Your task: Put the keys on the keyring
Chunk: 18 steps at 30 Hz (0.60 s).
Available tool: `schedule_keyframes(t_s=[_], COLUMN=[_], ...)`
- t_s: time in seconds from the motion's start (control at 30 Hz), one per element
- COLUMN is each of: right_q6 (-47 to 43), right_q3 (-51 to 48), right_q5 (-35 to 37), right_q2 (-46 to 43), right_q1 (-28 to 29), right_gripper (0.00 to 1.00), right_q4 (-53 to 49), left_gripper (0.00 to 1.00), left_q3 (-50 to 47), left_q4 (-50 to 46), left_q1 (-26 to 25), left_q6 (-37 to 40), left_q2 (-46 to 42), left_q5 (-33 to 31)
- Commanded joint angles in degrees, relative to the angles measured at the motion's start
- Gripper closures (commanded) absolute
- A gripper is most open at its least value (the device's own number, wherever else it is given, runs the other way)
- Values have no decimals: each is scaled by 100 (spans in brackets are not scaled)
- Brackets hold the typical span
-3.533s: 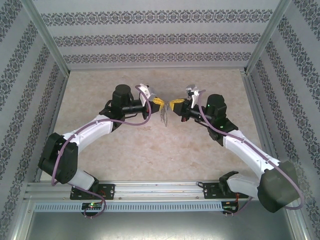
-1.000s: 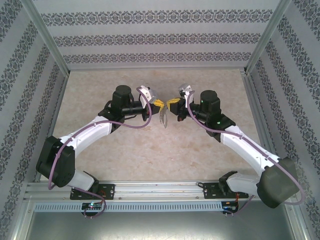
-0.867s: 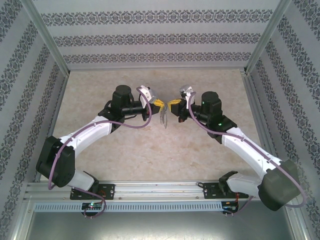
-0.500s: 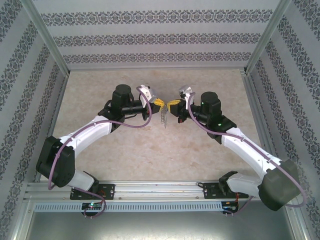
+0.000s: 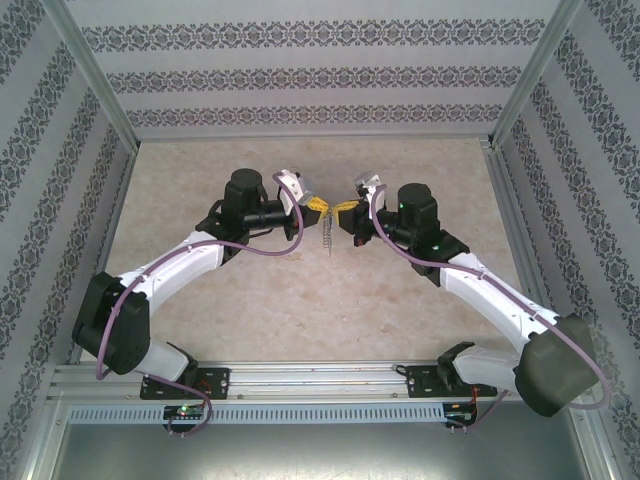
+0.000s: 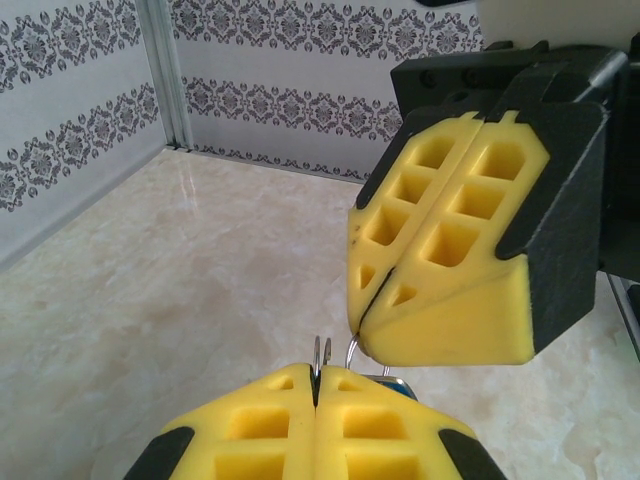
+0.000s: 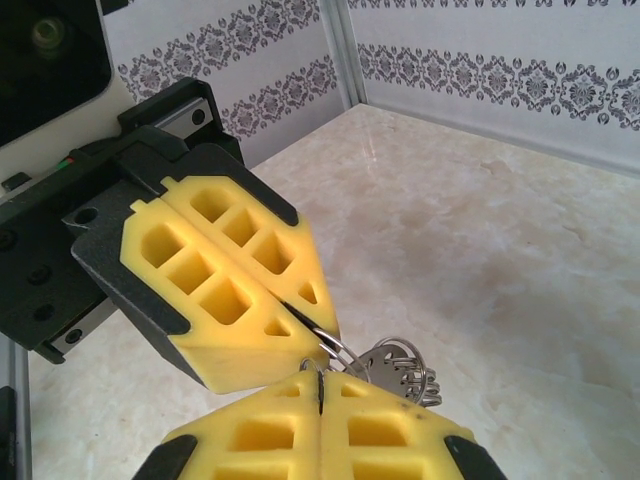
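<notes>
Both arms meet tip to tip above the middle of the table point(image 5: 300, 300), slightly toward its far edge. The left claw point(image 5: 318, 207) has its yellow pads pressed flat together on a thin grey wire loop, the keyring point(image 6: 320, 352), which rises just out of the seam between them. The right claw point(image 5: 346, 208) is likewise closed tight, nearly touching the left one, and it appears to pinch the small ring of the keys point(image 6: 396, 384), whose blue tag peeks out just below its tip. A silver cluster point(image 7: 398, 366) hangs beside the joined tips, and a fine chain point(image 5: 327, 238) dangles beneath them, clear of the table.
</notes>
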Motion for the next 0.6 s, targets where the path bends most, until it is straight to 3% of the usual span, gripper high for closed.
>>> schedule_keyframes(t_s=[0.0, 0.57], right_q6=[-66, -14], right_q3=[167, -15], right_q5=[114, -58], right_q2=[47, -303], right_q1=[-38, -102], right_gripper=[100, 100], right_q4=[94, 80], left_gripper=[100, 100], left_q3=[176, 174], left_q4=[40, 66], left_q1=[-100, -95], left_q6=[155, 156], left_q2=[-45, -23], left_q5=[204, 205])
